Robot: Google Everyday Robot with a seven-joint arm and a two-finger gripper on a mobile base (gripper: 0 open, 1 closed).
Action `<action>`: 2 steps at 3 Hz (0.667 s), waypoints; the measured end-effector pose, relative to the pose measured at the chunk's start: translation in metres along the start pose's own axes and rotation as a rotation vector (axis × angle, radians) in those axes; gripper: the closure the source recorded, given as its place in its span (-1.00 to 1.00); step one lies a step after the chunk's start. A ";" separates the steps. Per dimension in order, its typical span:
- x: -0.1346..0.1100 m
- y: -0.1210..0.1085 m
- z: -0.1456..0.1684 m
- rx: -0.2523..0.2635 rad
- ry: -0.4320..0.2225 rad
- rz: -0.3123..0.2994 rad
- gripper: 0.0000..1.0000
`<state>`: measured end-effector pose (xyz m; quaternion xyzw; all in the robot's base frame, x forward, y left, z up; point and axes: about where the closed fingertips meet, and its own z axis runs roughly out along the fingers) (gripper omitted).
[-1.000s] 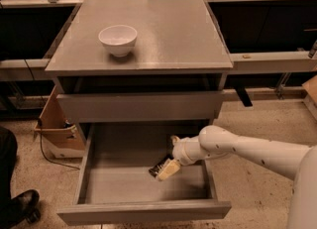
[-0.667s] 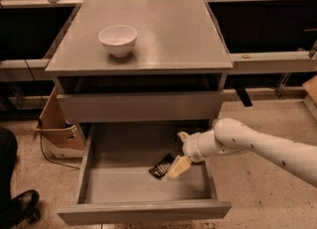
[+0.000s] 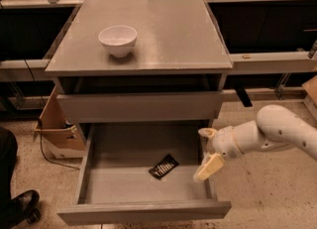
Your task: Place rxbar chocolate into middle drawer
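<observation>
Over the middle drawer [image 3: 143, 212], the gripper [image 3: 204, 154] gapes empty, near the rxbar chocolate [image 3: 164, 166].

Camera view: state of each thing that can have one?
Middle drawer: pulled open.
Chocolate bar: lying flat on the middle drawer's floor, nothing touching it.
Claw: open, empty, above the drawer's right wall, apart from the bar.
Upper drawer: shut.
Bowl: upright on the cabinet top, looks empty.
</observation>
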<state>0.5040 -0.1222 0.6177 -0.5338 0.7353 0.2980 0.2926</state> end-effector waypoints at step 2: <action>-0.034 0.032 -0.063 -0.017 -0.026 -0.054 -1.00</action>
